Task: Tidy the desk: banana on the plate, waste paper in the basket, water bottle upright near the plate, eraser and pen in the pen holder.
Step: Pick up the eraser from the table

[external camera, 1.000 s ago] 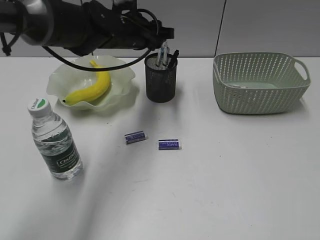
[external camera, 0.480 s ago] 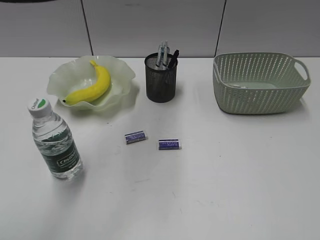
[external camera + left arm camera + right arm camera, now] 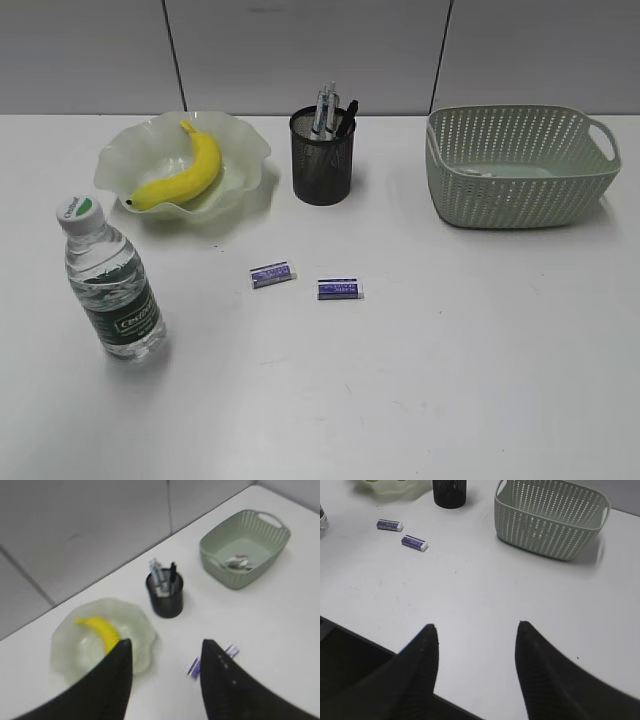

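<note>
Mostly done, judging by how things lie. Banana [image 3: 183, 168] rests in the plate [image 3: 250, 150], pens [image 3: 332, 108] stand in the pen holder [image 3: 322, 158], water bottle [image 3: 109, 281] is upright on the worktop [image 3: 450, 350] near the plate, and something crumpled, likely the waste paper [image 3: 237, 562], lies inside the basket [image 3: 520, 165] in the left wrist view. Left to do: two erasers, one [image 3: 272, 274] beside the other [image 3: 340, 289], on the bare worktop, not in the holder. Neither arm shows in the exterior view. Left gripper [image 3: 166, 672] is raised high, fingers spread wide and empty; plate and banana sit beyond the left finger, holder ahead between the fingers, erasers just off the right finger, basket far ahead to the right. Right gripper [image 3: 476, 652] hangs near the worktop's front edge, fingers apart, holding nothing; erasers are well ahead and to the left of its fingers, basket ahead to the right. Next step is probably an eraser pick.
</note>
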Motion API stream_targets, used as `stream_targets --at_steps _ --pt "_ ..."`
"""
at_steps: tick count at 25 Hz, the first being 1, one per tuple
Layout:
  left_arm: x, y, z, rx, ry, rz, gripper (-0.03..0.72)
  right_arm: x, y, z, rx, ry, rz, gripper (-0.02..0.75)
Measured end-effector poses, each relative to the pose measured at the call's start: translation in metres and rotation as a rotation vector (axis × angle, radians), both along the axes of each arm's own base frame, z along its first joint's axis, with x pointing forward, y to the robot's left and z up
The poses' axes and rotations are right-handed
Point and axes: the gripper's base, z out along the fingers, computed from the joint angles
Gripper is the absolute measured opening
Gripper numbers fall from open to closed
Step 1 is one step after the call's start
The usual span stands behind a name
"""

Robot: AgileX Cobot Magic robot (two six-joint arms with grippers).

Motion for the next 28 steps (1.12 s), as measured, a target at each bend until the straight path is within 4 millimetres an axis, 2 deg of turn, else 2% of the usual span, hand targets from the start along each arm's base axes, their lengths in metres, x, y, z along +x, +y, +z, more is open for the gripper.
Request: stream_targets --at_steps 4,6,7,14,17,20,23,28 --pt "-0.052 0.039 0.005 0.042 -0.018 0.167 0.335 0.000 0.000 0.000 -0.001 0.002 0.000 0.404" --pt "-0.080 0.051 -0.008 0.037 -0.030 0.187 0.335 0.003 0.002 0.000 -0.008 0.017 0.001 0.404" --pt "-0.102 0.059 -0.013 0.021 -0.058 0.194 0.335 0.004 0.003 0.000 -0.013 0.027 0.002 0.404" --pt "-0.174 0.085 -0.114 -0.066 -0.044 0.258 0.333 0.029 0.018 -0.002 -0.115 0.177 0.021 0.404" --pt "-0.194 0.092 -0.152 -0.096 -0.080 0.264 0.320 0.047 0.033 0.001 -0.184 0.217 0.091 0.404" --pt "-0.208 0.097 -0.173 -0.127 -0.137 0.263 0.317 0.070 0.052 0.009 -0.226 0.208 0.181 0.404" --pt "-0.219 0.101 -0.182 -0.136 -0.177 0.268 0.316 0.101 0.074 0.015 -0.272 0.231 0.255 0.404" --pt "-0.219 0.103 -0.188 -0.118 -0.162 0.276 0.314 0.169 0.118 0.018 -0.410 0.294 0.391 0.404"
